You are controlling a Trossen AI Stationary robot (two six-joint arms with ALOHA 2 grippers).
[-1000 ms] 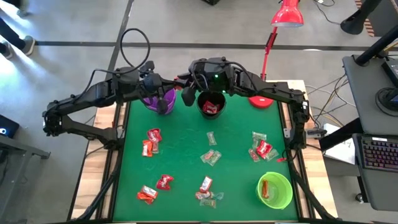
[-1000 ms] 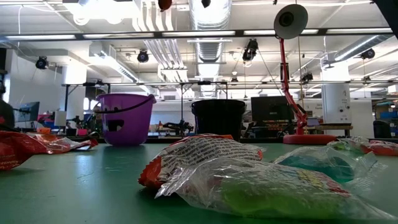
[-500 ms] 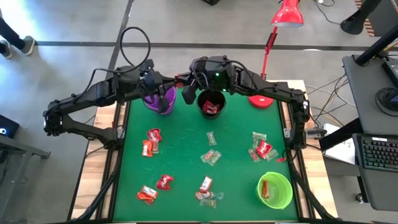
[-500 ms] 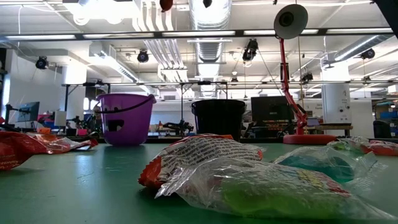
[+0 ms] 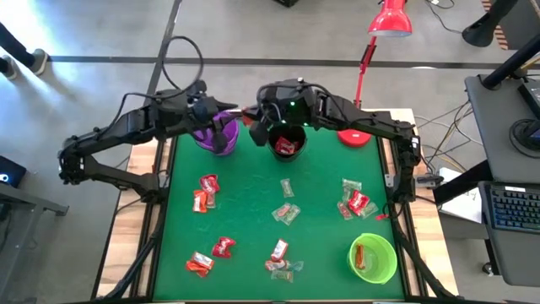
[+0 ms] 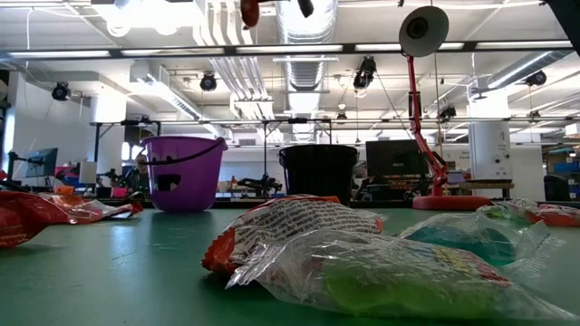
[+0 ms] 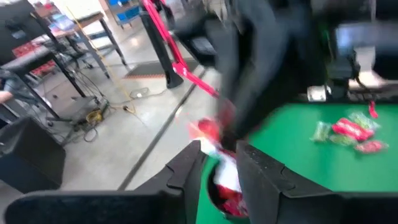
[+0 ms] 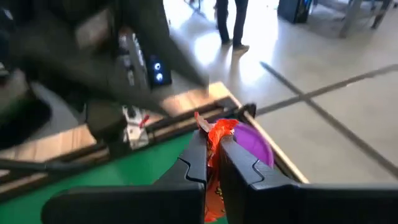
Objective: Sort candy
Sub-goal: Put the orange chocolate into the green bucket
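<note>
While both arms meet over the desk's (image 5: 253,190) far edge, I see the purple cup (image 5: 221,138) and black cup (image 5: 287,142) below them. Right pincer (image 5: 254,128) is clamped on an orange candy (image 8: 219,134); left pincer (image 5: 221,114) stands parted. Loose candy (image 5: 285,214) litters mid-desk.

cups: two stand side by side at the worktop's (image 5: 253,190) far edge, a third (image 5: 373,257) at its near right corner | candy (image 5: 286,213): scattered on the worktop between them | lamp (image 5: 358,135): right of the far pair
</note>
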